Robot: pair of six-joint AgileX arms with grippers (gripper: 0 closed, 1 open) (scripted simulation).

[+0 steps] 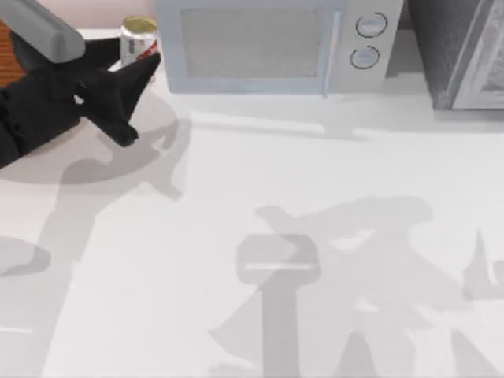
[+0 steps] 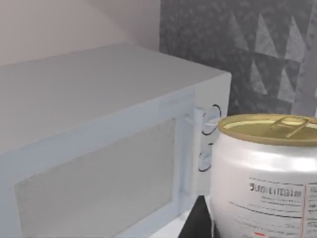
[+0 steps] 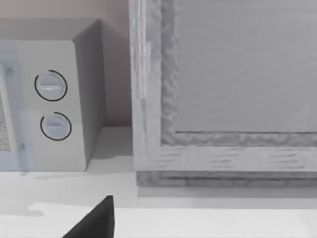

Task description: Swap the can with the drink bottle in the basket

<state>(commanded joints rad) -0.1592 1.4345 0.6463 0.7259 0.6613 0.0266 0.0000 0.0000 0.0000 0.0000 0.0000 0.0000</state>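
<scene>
Closest to the lens, my left arm (image 1: 39, 30) reaches in well to the left of the microwave (image 1: 260, 43). Under it, further left again, a sliver of the orange-brown basket (image 1: 6, 55) shows at the table's (image 1: 315, 157) edge.

The left gripper (image 1: 142, 100) sits just off the microwave's left front corner. Its jaws are around the can.

The can is upright, outside the basket and just beside the microwave's left side. It has a gold top with a pull tab and a white body with a red label. It is between the two fingers. I cannot tell whether the tip of the finger nearer the microwave touches it.

From the left wrist, the can (image 2: 267, 173) looms close, with the microwave's door and two knobs behind it and a dark finger (image 2: 197, 223) low beside it.

Right of the microwave stands a grey cabinet (image 1: 465, 47).

The right gripper (image 3: 94, 220) shows as a dark wedge facing the microwave's knob end. Whether it is apart or together I cannot tell.
</scene>
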